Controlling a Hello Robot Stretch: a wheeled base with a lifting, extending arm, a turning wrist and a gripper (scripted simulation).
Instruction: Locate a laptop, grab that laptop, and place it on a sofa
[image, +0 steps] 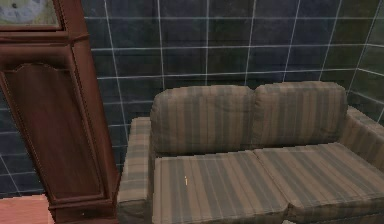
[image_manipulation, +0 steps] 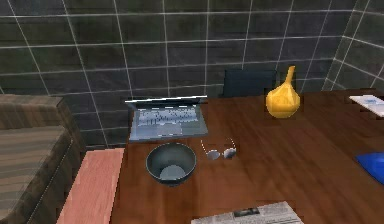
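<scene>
The claw's state cannot be told, while the laptop is seen open on the table by the wall, judged rigid, flat, fairly heavy, its hinge fragile, best taken by the base edge, for the sofa.

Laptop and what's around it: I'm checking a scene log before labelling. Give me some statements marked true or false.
The laptop stands open on the table. True.
The sofa carries the laptop. False: the laptop is on the table.
A dark bowl sits near the laptop on the table. True.
The gourd-shaped vase is red. False: it is yellow.
A tall wooden clock stands beside the sofa. True.
</scene>
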